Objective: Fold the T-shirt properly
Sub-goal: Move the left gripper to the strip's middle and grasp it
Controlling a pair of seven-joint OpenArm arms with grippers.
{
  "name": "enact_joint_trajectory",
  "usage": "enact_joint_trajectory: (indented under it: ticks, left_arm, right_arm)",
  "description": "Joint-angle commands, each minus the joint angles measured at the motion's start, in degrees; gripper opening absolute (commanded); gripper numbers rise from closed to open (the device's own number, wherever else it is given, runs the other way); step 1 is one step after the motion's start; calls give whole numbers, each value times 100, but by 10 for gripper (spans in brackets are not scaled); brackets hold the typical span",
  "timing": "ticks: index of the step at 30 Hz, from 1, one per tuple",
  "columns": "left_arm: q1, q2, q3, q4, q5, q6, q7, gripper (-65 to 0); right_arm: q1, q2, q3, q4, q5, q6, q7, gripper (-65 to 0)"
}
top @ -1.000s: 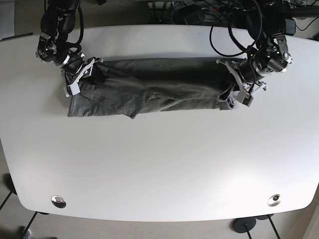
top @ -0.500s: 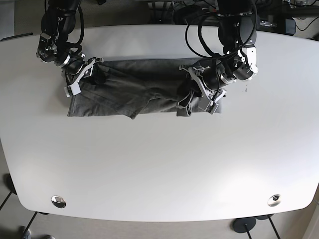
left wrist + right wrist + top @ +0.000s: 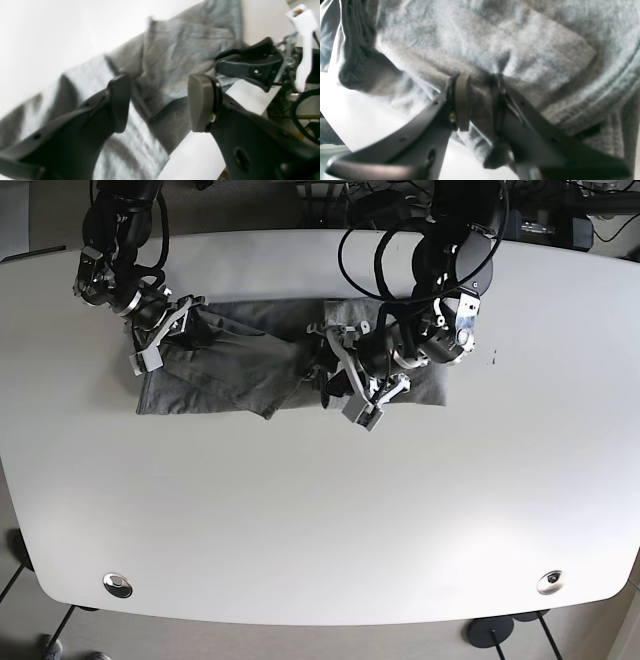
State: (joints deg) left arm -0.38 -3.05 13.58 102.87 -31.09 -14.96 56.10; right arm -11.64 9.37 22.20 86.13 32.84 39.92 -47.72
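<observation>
The dark grey cotton T-shirt [image 3: 240, 365] lies as a long band across the far half of the white oval bench [image 3: 320, 510], already narrowed lengthwise. Its right end has been lifted and doubled over towards the middle, so a thicker stack sits right of centre while the left part lies single and rumpled, with a loose flap hanging at its near edge.

The left claw [image 3: 350, 385] is over the middle of the shirt, at the leading edge of that doubled part. In its wrist view [image 3: 157, 102] the jaws stand spread with the cloth lying beneath and between them, not pinched, as far as the blurred picture lets me judge. The other arm's black claw is visible beyond it at the shirt's far end.

The right claw [image 3: 160, 340] is at the left end of the shirt, near the far corner. Its wrist view [image 3: 480, 100] shows the jaws pressed together on a bunched ridge of grey fabric, so it is pinching the T-shirt.

By my reckoning the task is perhaps halfway: the lengthwise fold is done and the right-hand crosswise fold is laid over but not yet smoothed. What is left is bringing the left end across onto the stack and tidying the stray flap and wrinkles
</observation>
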Motion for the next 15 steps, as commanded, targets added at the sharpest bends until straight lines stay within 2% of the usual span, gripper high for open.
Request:
enact_joint_trajectory:
  ticks: [1, 4, 7, 8, 10, 13, 14, 15]
  left_arm:
    - [-160, 28, 44, 205, -78, -3, -84, -311]
    - [-168, 2, -88, 223, -78, -3, -84, -312]
    - [-116, -306, -633, 372, -78, -12, -84, -312]
    - [25, -508, -853, 372, -86, -12, -93, -315]
    - [166, -728, -1196, 346, -104, -20, -199, -363]
    - [473, -974, -1442, 320, -113, -126, -462, -478]
    - [579, -1053, -1468, 320, -95, -442, -515, -531]
    - [632, -1089, -1477, 284, -78, -689, -533, -554]
  right_arm:
    - [-19, 35, -9, 7, -159, -41, -181, -506]
    - [-19, 35, 0, 51, -150, -41, -181, -506]
    - [-36, 26, 44, 596, -115, -41, -181, -506]
    - [-45, -18, 44, 816, 79, -41, -181, -506]
    - [-54, 0, 167, 983, 545, -41, -208, -506]
    - [-10, -9, 704, 992, 1248, -93, -217, -493]
    - [-10, 0, 967, 992, 1468, -93, -225, -452]
    - [-10, 61, 1090, 983, 1512, -102, -225, -392]
